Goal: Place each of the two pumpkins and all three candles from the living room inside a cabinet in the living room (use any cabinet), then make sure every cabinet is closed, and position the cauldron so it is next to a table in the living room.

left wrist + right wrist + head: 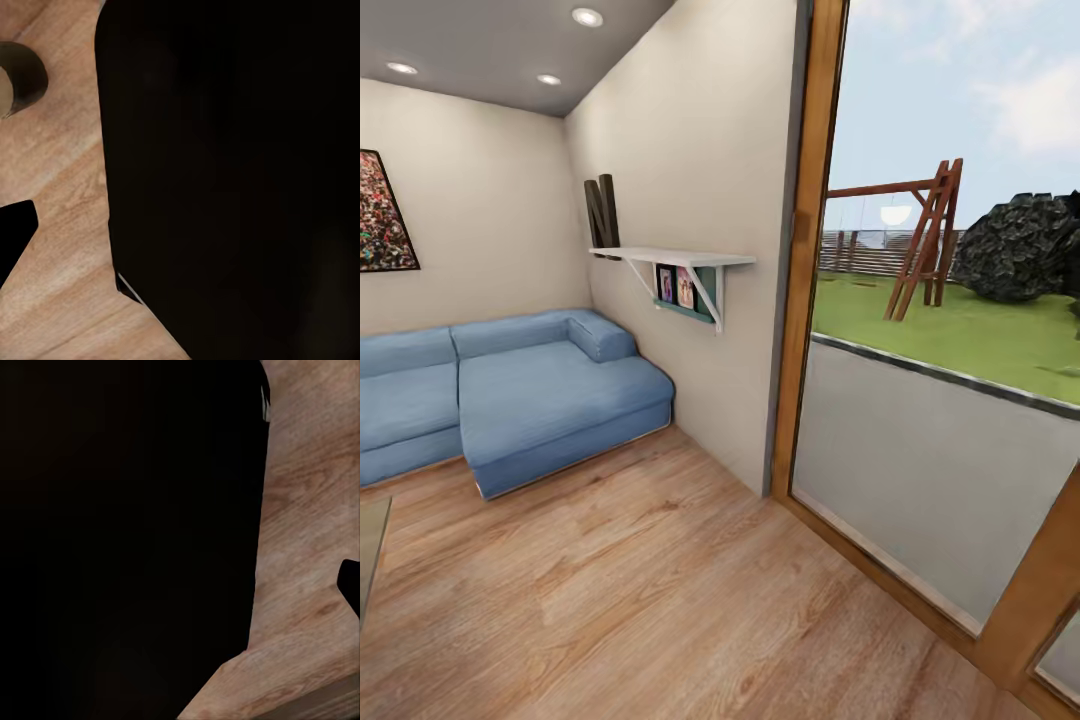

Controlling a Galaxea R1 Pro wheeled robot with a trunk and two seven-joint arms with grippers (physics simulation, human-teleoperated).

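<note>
The pumpkins, the candles, the cabinet and the cauldron are out of view. A glossy grey corner of the table (369, 560) pokes in at the head view's left edge. In the left wrist view a large black body (232, 172) hangs over the plank floor, with a black wedge (13, 240) at the edge that may be a finger. A small dark round thing (21, 77) lies on the floor there; I cannot tell what it is. The right wrist view has the same kind of black mass (127, 532) and a black tip (351, 589) over the floor.
A blue corner sofa (510, 395) fills the far left corner. A white wall shelf (675, 262) sticks out from the beige wall. A wood-framed glass door (920, 420) runs along the right. Light plank floor (660, 580) lies in front.
</note>
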